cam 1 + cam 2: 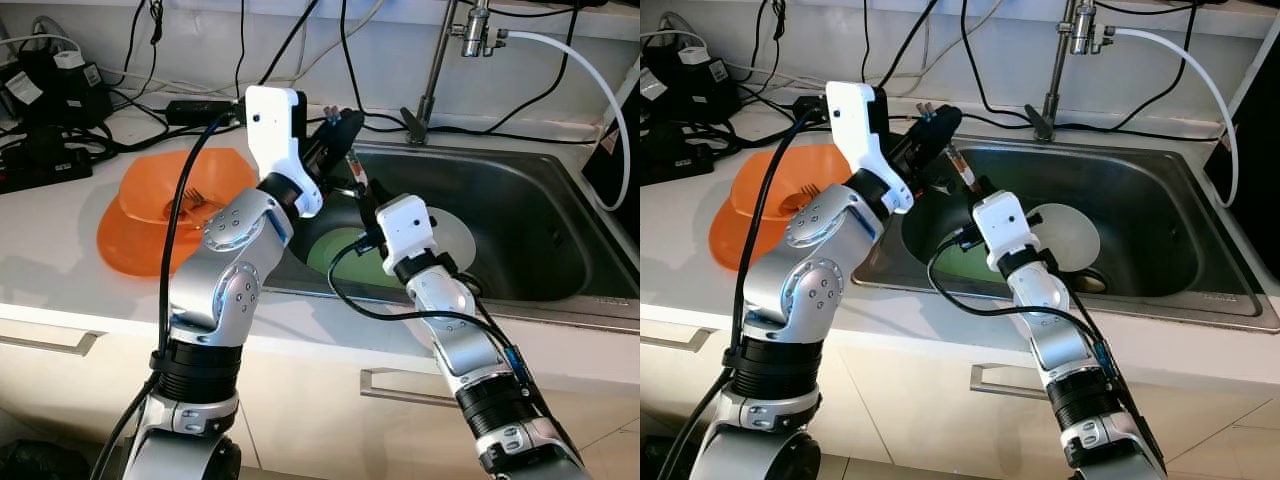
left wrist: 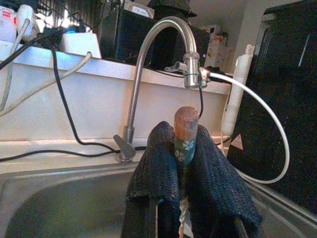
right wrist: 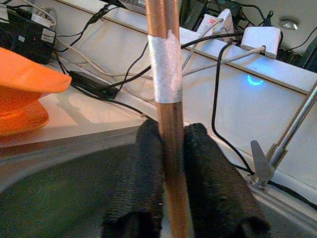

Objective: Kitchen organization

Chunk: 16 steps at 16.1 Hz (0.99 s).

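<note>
Both head views looked down from above onto the same stainless steel sink (image 1: 520, 215); each wrist view faced close along its fingers, the left toward the curved chrome tap (image 2: 148, 64), the right toward the cables by the wall

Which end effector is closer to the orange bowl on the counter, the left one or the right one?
Left. The left end effector sits over the sink's near-bowl edge beside the orange bowl; the right end effector is farther, above the sink basin.
</note>
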{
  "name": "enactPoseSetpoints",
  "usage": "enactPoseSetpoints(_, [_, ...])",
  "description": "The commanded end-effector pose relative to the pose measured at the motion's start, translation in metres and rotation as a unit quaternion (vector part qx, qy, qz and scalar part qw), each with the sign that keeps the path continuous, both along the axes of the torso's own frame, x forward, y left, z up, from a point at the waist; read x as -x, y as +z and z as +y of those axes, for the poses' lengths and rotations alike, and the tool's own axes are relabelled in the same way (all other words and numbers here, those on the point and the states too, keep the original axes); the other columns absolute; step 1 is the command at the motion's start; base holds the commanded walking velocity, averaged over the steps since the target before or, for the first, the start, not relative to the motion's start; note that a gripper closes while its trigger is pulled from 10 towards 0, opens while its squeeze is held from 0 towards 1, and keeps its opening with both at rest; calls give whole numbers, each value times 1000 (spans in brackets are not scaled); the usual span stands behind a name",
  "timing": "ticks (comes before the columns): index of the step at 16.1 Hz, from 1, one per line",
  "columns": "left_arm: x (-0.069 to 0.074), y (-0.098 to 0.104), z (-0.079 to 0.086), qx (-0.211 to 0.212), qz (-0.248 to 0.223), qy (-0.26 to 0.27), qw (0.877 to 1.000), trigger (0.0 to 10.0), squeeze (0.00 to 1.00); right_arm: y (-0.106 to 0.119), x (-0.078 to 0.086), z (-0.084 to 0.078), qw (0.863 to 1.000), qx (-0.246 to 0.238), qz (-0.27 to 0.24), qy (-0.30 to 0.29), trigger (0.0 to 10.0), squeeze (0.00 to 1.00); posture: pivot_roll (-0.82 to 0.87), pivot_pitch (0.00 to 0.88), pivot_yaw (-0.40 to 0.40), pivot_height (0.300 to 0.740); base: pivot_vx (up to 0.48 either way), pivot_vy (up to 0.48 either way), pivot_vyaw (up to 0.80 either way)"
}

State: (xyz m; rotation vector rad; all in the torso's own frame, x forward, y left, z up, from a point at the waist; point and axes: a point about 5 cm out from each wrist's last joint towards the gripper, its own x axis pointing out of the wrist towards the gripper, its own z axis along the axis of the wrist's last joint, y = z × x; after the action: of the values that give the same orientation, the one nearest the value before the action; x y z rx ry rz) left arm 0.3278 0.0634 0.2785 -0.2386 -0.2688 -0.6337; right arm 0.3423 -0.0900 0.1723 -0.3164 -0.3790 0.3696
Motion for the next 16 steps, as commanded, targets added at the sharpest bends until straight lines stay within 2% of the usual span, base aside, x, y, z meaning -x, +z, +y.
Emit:
enactPoseSetpoints(1, [2, 3, -1, -6, -8, -3, 1000, 10000, 0, 5, -5, -3, 1000, -5, -1, -10, 0, 0, 119, 25, 21, 740, 0, 0, 0])
enactPoseSetpoints(4, [2, 3, -1, -4, -6, -5, 1000, 10000, 0, 5, -5, -3, 1000, -6, -1, -10, 0, 0, 122, 26, 21, 740, 0, 0, 0])
enactPoseSetpoints(5, [2, 3, -1, -1, -5, -8, 1000, 10000, 1000, 5, -5, -3, 1000, -7, -1, -11, 0, 0, 120, 27, 22, 740, 0, 0, 0])
enactPoseSetpoints(16, [7, 3, -2, -9, -6, -21, 1000, 10000, 1000, 3, -8, -7, 999, -21, 9, -26, 0, 0, 122, 28, 23, 740, 0, 0, 0])
